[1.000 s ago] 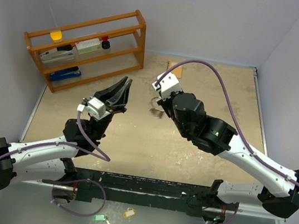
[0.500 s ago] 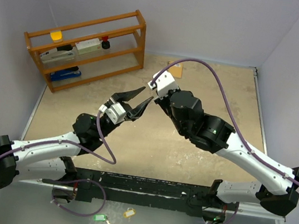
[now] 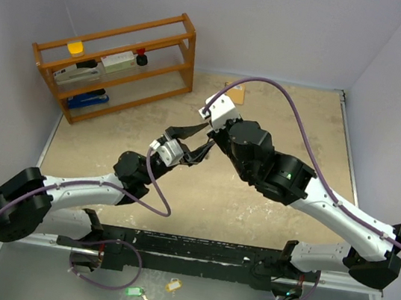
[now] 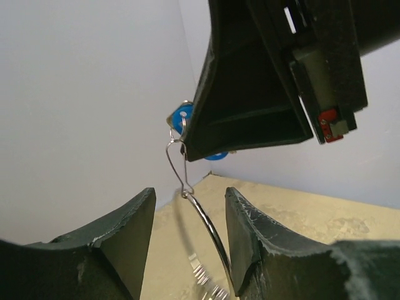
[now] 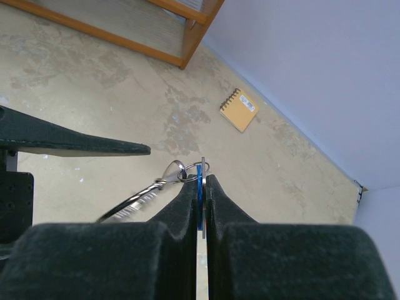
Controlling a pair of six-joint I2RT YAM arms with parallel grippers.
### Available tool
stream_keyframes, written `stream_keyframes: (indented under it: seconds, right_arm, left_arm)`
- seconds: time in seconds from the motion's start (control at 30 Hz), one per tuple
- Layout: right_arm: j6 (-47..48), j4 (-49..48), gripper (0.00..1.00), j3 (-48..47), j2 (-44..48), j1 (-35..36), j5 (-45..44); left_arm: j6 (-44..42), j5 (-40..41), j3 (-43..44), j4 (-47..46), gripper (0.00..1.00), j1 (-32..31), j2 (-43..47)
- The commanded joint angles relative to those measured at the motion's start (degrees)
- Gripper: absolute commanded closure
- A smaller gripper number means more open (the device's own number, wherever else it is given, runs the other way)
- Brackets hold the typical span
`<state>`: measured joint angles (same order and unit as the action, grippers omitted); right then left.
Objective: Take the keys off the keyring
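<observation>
Left fingers [image 4: 125, 237] went from nearly shut to roughly half open over the last second, while that arm swung away from the wooden rack [image 3: 116, 54] toward the right arm. They now straddle the keyring [image 4: 209, 234] wire and grip nothing. Right fingers [image 5: 178, 219] are unchanged: clamped flat on the blue-tagged key [image 5: 199, 178], holding it and the ring in the air off the rack's right end, above the bench [image 3: 288, 118].

My read: this is setup for the two-handed split. Right anchors the key, and left is lined up to close on the ring so the key can be worked off. The green- and yellow-tagged keys look to be off already.

What each view adds:
- Left wrist: the only view showing the wire actually sitting between the left fingers. It also shows the small wire loop [image 4: 178, 164] linking the blue tag to the ring. Lower down the wire runs close to one finger; can't tell if it touches.
- Right wrist: shows the tag edge-on, pinched between the closed fingers, with the ring trailing off it. Only one left finger is in frame, so there's no straddle check here.
- Top: shows both arms meeting to the right of the rack. The ring itself is too small or hidden to make out.

Red-tagged key: not found in any view.
</observation>
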<state>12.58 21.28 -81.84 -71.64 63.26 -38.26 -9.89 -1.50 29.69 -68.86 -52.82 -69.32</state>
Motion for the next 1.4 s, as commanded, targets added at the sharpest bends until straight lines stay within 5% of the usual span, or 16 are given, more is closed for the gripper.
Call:
stream_keyframes:
  seconds: [0.0,0.83,1.37]
  right_arm:
    - [-0.48,-1.71,1.00,-2.57,0.73,0.00,-0.68]
    - [-1.50,-1.10,1.00,-2.33,1.17,0.01,0.81]
    - [-1.44,-1.16,1.00,-2.20,1.78,-0.03,0.91]
  left_arm:
    - [2.39,3.40,0.00,-12.65,0.54,0.26,-1.79]
    - [0.80,4.23,4.71,-16.84,0.55,0.26,-9.67]
    - [0.23,3.72,5.60,-15.39,0.73,0.26,-10.75]
